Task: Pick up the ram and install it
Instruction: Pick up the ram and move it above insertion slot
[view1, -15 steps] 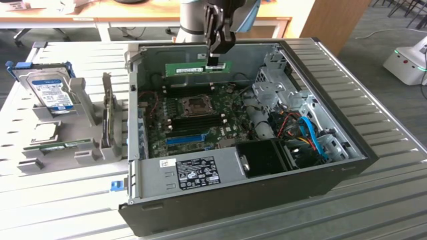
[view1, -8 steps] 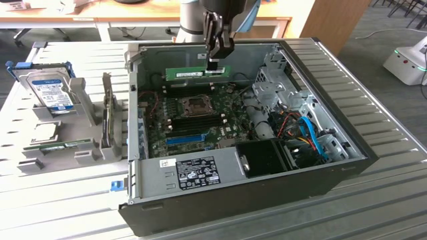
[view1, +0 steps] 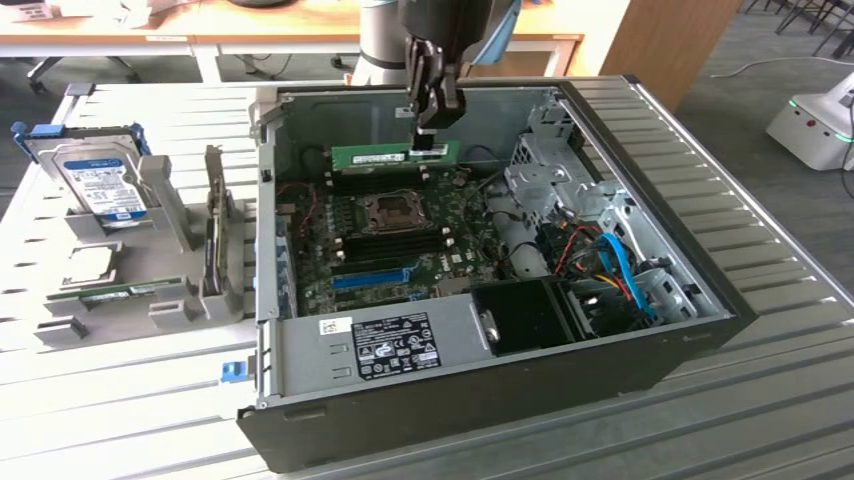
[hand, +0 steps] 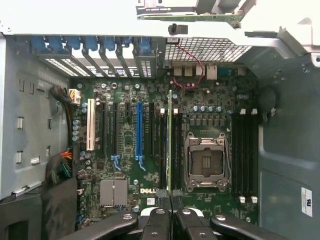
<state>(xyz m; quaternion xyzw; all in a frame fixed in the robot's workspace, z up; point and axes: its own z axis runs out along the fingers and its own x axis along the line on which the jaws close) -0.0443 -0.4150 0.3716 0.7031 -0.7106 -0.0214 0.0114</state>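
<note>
- Green ram (view1: 380, 156) is sitting clamped in the closed gripper (view1: 429, 145); pickup is done.
- It is hanging at the CPU socket's (view1: 396, 208) 12 o'clock in the exterior view; seating apparently remains.

The ram (view1: 387, 155) is a long, thin green stick with a pale label on its face. It stands on its long edge inside the open case, pinched toward one end by the claw (view1: 429, 140). In the wrist view the ram (hand: 170, 140) shows edge-on, a narrow green line running along the black memory slots beside the processor socket.
</note>
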